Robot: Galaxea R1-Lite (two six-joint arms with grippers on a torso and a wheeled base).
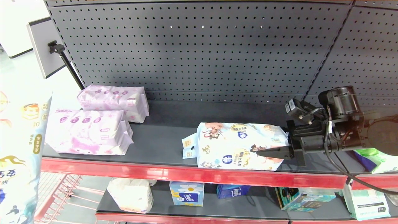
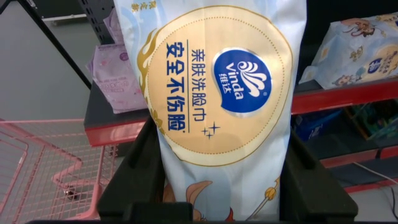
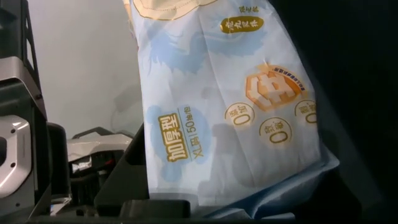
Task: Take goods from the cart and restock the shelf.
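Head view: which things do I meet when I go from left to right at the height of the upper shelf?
blue-and-white pack at the picture's edge → front pink pack → cartoon-printed pack → green pack. The rear pink pack overlaps the front one, so I leave it out.

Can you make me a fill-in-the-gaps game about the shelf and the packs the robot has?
1. ___ pink packs lie on the grey shelf.
2. The shelf's front edge is ___.
3. The left gripper is shut on a tall pack with a ___ logo.
4. The right gripper is at the cartoon pack, which lies to the ___ of the pink packs.

Missing words: two, red, blue, right.
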